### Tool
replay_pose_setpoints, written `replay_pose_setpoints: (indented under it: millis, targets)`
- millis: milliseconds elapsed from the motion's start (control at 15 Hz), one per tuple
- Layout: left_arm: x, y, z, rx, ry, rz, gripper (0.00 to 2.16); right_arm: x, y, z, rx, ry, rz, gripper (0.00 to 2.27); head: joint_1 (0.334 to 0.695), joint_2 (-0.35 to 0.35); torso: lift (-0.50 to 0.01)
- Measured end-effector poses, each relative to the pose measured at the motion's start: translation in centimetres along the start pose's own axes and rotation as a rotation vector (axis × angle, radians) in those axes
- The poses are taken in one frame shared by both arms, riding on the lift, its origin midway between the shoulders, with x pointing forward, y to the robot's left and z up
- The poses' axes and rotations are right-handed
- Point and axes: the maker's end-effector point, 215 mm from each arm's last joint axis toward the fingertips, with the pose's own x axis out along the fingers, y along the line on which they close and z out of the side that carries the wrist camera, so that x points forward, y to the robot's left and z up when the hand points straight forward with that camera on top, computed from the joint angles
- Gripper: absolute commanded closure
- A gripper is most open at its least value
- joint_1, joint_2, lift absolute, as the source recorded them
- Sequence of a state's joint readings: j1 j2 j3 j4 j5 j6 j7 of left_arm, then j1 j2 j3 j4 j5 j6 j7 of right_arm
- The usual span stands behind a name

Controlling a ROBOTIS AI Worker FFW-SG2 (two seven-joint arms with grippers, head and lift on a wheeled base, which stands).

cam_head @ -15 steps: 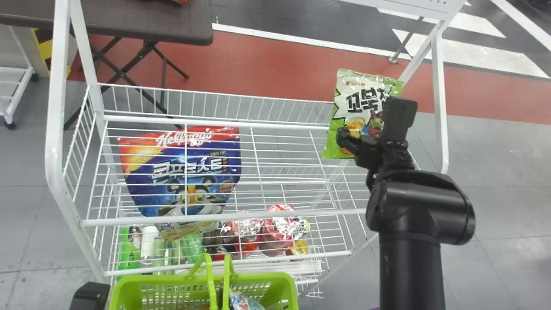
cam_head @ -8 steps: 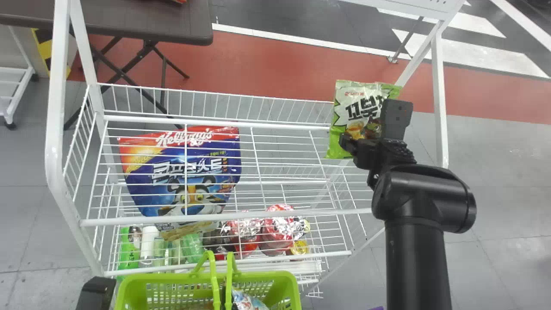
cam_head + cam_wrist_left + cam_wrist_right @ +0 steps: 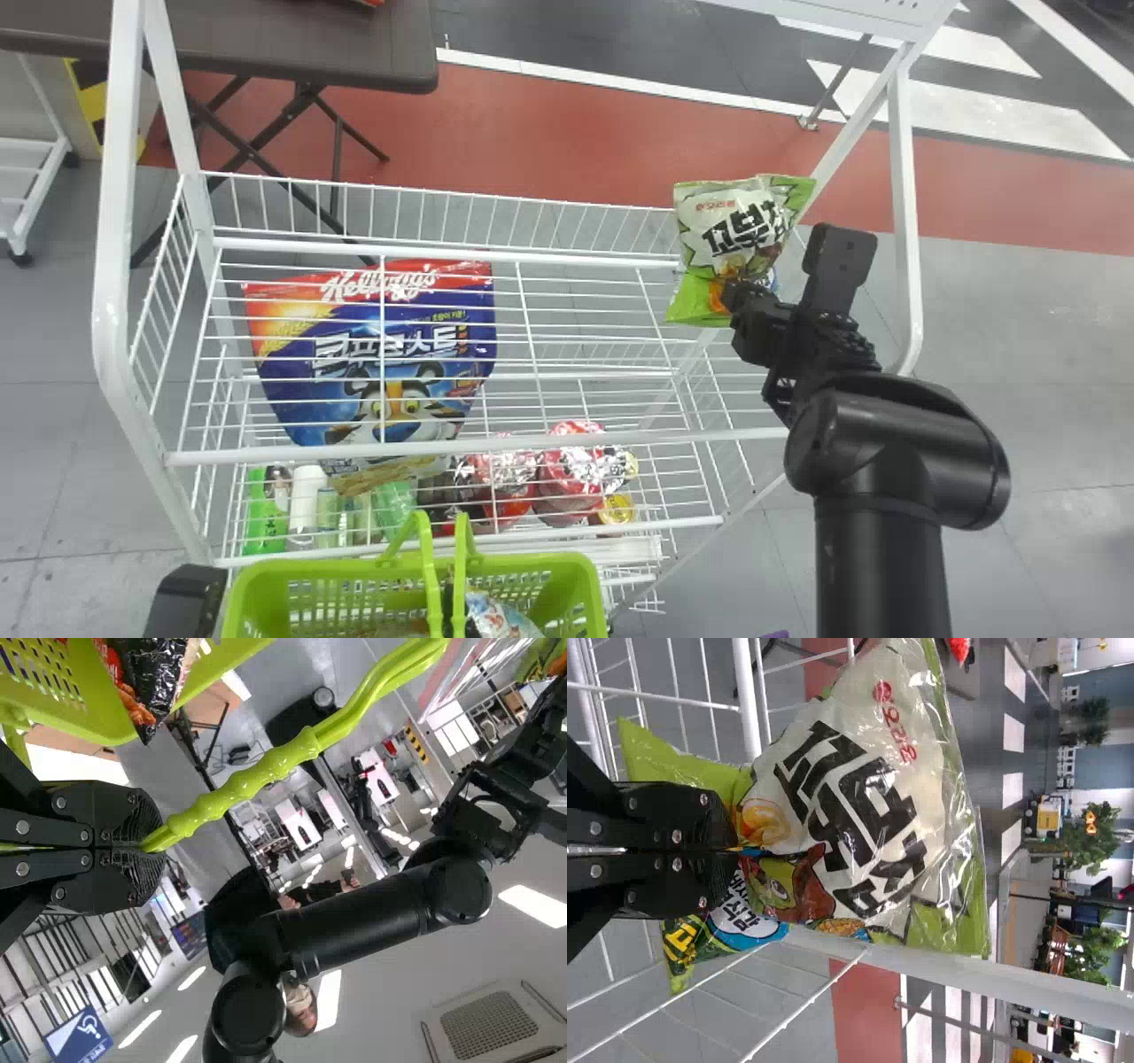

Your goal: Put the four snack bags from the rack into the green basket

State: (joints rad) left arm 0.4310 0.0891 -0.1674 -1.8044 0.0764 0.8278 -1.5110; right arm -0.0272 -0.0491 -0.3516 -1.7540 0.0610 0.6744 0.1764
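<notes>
My right gripper (image 3: 733, 297) is shut on a green-and-white snack bag (image 3: 740, 221), held over the rack's right end. In the right wrist view, that gripper (image 3: 733, 850) pinches the creased bag (image 3: 833, 806) low on its printed front, and the top flares out beyond the fingers. The green basket (image 3: 585, 585) is at the bottom edge, with a blue-and-white bag (image 3: 500, 616) inside. Just left of the basket shows a dark bit of my left gripper (image 3: 448, 592). The left wrist view has this gripper (image 3: 149, 847) shut on a green handle (image 3: 266, 766); a dark bag (image 3: 155, 678) lies in the basket.
A large blue-and-red cereal bag (image 3: 381, 354) leans in the upper tier of the white wire rack (image 3: 461, 447). Bottles (image 3: 306, 501) and red packages (image 3: 576, 470) stand on the tier below. Uprights (image 3: 904, 204) rise at both rack ends; a brown table (image 3: 310, 44) is behind.
The held bag has come down a little and tilted, its top folding, while the right forearm shifted slightly right. The basket swayed slightly right, then back left.
</notes>
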Motion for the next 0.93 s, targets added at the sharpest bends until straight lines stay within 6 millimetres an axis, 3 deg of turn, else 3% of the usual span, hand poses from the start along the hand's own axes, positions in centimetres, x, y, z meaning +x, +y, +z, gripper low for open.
replay_pose_setpoints:
  millis: [200,467,600,733,933]
  targets:
    - [-0.4,0.1,0.2,0.002,-0.007,0.007,2.13,-3.5,2.9,0.9,0.019,0.002,0.101,2.1,0.695,-0.35,-0.006]
    - [-1.0,0.0,0.7,0.003,-0.019,0.01,2.13,-12.4,8.1,-0.6,0.073,0.138,0.276,2.1,0.695,-0.35,-0.006]
    - [-1.4,0.0,1.1,0.006,-0.028,0.014,2.13,-17.6,10.2,-3.7,0.075,0.242,0.347,2.1,0.695,-0.35,-0.006]
    - [-1.8,-0.1,1.3,0.001,-0.035,0.018,2.13,-22.5,11.9,-8.2,0.108,0.391,0.419,2.1,0.695,-0.35,-0.006]
    - [-2.2,-0.8,1.7,-0.001,-0.043,0.023,2.13,-28.0,12.8,-12.9,0.171,0.53,0.499,2.1,0.695,-0.35,-0.006]
